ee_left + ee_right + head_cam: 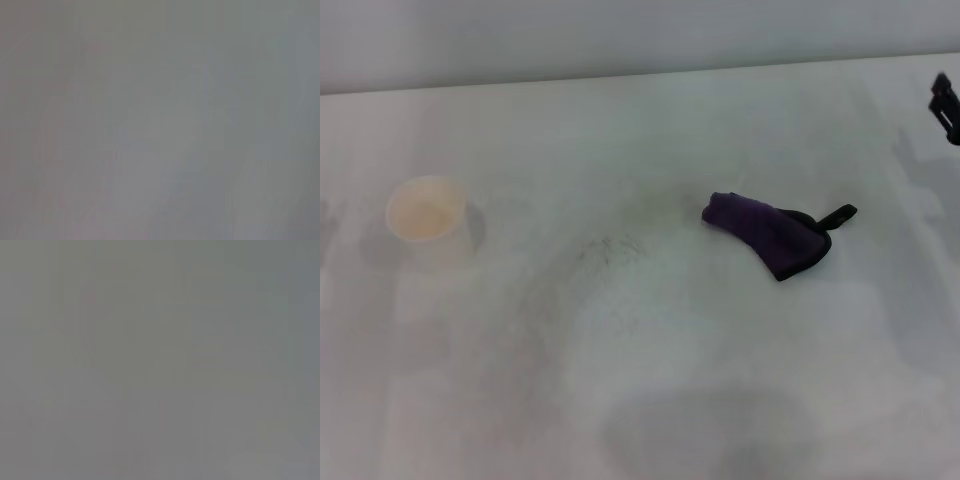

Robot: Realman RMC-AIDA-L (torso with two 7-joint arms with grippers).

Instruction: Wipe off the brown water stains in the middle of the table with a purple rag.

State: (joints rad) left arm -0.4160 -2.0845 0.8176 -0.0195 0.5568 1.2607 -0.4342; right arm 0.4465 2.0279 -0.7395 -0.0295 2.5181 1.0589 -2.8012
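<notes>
The purple rag lies crumpled on the white table, right of the middle, with its black loop tab pointing right. No gripper touches it. Of the brown water stains, only a faint smudge with dark specks shows, left of the rag near the table's middle. A black part of my right gripper shows at the far right edge of the head view, well above and to the right of the rag. The left gripper is out of view. Both wrist views show only a plain grey surface.
A white paper cup with a pale tan inside stands upright at the left of the table. The table's far edge meets a grey wall. A grey shadow patch lies near the front.
</notes>
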